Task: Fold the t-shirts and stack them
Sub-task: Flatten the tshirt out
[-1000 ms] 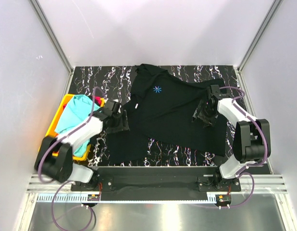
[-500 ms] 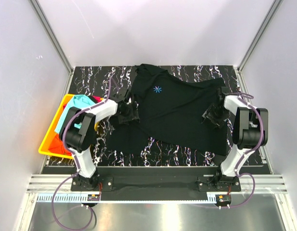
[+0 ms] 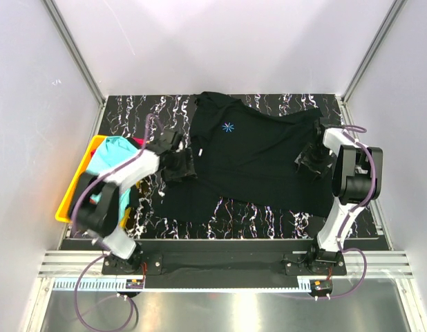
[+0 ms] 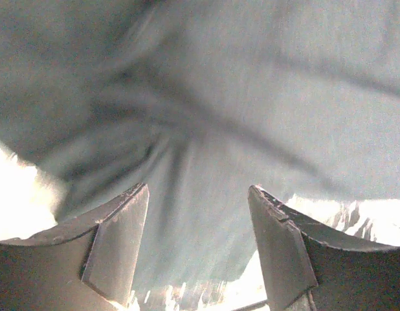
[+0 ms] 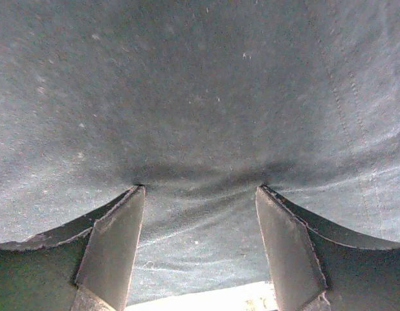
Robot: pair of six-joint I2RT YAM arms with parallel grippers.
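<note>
The left arm (image 3: 124, 176) has moved slightly inward — left hand (image 3: 179, 166) and right hand (image 3: 309, 158), both fingers-apart, rest on the black t-shirt (image 3: 248, 162).

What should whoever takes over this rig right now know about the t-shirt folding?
Left gripper: open, over the left side of the black t-shirt.
Right gripper: open, fingertips pressing into its right side, nothing pinched.
The black t-shirt lies spread, wrinkled, on the table; a turquoise t-shirt sits in the yellow bin.
Done: nothing folded or stacked.
Left: fold the black one, then the rest, and stack.
</note>
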